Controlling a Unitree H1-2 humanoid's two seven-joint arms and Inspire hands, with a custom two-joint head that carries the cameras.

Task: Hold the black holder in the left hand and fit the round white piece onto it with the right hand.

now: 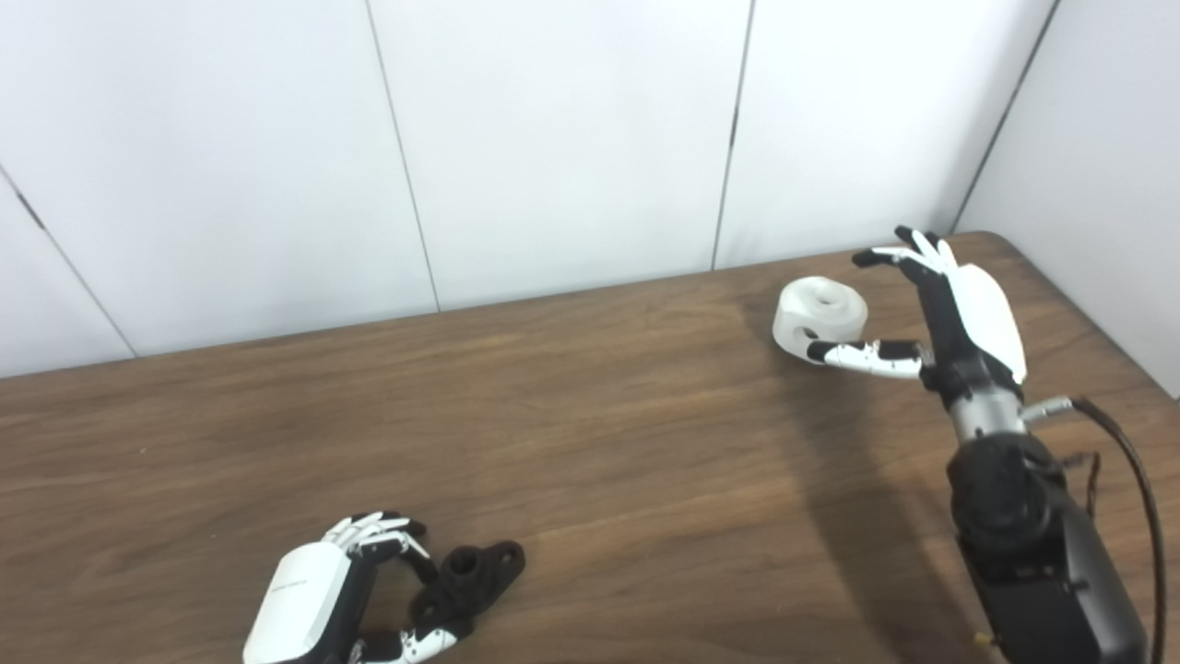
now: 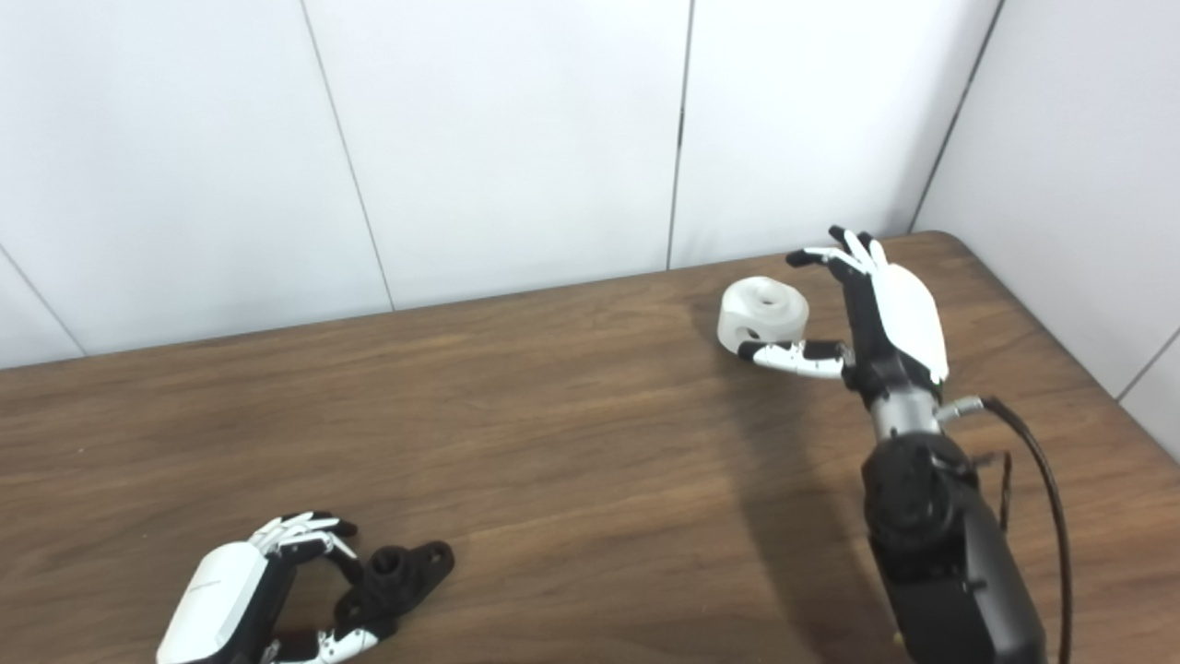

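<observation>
The black holder [image 1: 472,574] lies flat on the wooden table [image 1: 590,443] at the front left. My left hand [image 1: 346,590] is part shut around it, with curled fingers [image 1: 383,533] behind its near end and the thumb in front; I cannot tell whether they touch it. The round white piece [image 1: 820,314], with a hole in its top, sits at the back right. My right hand [image 1: 931,318] is open around its right side, thumb by its front face and fingers [image 1: 908,251] spread above and behind it. It also shows in the right eye view [image 2: 763,315].
White wall panels stand just behind the table's back edge. The table's rounded right corner [image 1: 996,238] is close behind my right hand. A black cable [image 1: 1138,480] loops off the right wrist.
</observation>
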